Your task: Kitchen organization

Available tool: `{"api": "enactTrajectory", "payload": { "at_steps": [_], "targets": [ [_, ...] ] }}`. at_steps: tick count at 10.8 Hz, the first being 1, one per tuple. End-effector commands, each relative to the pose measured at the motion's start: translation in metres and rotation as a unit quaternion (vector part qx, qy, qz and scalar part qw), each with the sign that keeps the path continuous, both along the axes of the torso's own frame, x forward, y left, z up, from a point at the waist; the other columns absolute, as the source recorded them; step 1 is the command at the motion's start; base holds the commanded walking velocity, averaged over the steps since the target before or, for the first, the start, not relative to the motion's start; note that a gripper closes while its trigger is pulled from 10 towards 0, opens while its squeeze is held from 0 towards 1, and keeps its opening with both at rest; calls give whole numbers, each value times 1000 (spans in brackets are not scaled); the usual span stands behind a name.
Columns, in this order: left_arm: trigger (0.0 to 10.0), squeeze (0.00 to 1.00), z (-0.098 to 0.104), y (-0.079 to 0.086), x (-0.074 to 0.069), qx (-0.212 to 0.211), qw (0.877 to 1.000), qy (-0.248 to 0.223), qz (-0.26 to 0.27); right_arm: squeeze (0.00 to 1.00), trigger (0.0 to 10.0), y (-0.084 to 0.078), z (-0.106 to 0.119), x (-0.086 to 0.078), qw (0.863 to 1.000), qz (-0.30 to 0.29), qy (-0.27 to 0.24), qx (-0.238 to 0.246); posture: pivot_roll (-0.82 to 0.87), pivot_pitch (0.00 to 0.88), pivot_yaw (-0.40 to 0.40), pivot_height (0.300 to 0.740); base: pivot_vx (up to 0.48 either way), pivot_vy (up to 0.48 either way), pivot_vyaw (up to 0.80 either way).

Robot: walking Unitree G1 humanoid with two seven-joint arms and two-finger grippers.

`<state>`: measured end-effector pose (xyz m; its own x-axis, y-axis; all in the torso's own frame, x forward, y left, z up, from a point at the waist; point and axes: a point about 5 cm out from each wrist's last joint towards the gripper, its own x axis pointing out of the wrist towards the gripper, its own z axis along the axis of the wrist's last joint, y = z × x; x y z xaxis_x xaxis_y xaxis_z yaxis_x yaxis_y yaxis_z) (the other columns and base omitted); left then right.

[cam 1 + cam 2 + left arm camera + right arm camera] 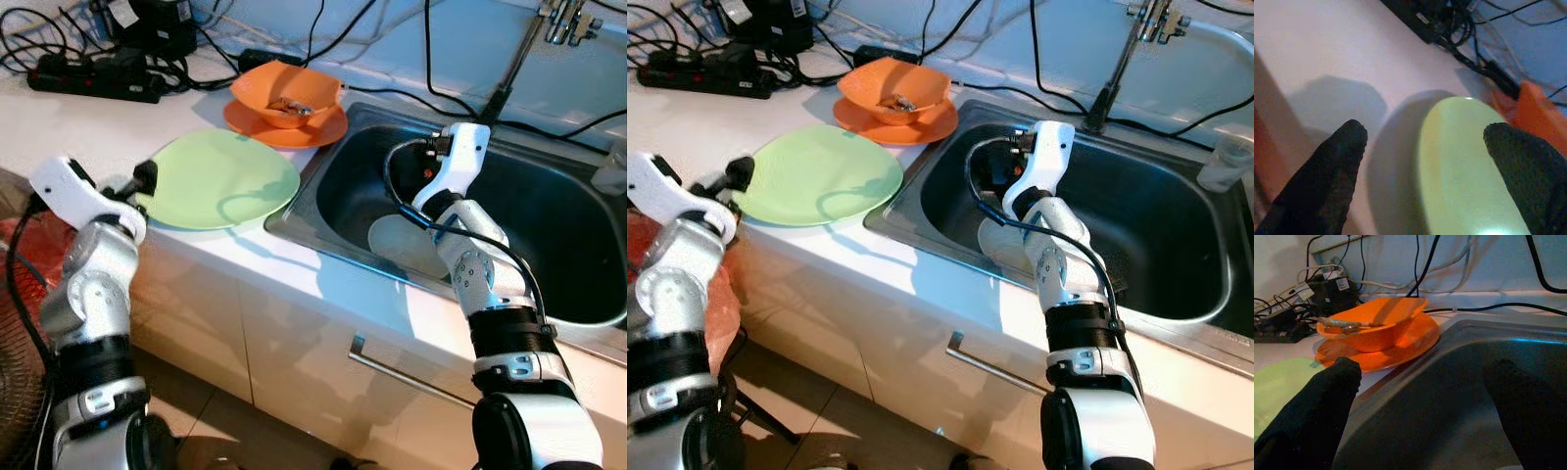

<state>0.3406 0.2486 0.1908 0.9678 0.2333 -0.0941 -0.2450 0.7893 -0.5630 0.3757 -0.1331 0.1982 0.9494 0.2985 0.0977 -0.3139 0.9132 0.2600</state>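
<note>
right hand (1422, 377) open over sink (549, 211); orange bowl (286, 93) holds scraps.

on the counter (59, 122), a plate (220, 176) lies just left of the sink (333, 162), near the front edge; behind it, touching the sink's back left corner, a bowl (286, 93) sits on a second plate (323, 132). a power strip (93, 78) and cables lie at the counter's back left. in the sink lies another plate (397, 245). a tap (563, 20) stands behind the sink, a cupboard handle (397, 372) below its front
</note>
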Motion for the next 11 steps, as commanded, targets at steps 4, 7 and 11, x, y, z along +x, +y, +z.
{"api": "enactTrajectory", "payload": {
  "at_steps": [4,7,11],
  "targets": [
    [10000,0,-10,-25,5,-29,996,50,-75,0,10000,-3,3,-1,1000,-5,-4,-5,42,37,-50,740,0,0,0],
    [0,0,-17,-30,6,-43,989,89,-108,0,10000,-4,1,-2,1000,-9,0,-5,41,39,-45,740,0,0,0],
    [0,0,-19,-30,7,-93,985,92,-116,0,10000,-3,-1,-2,1000,-13,5,-3,45,40,-40,740,0,0,0]
  ]
}}
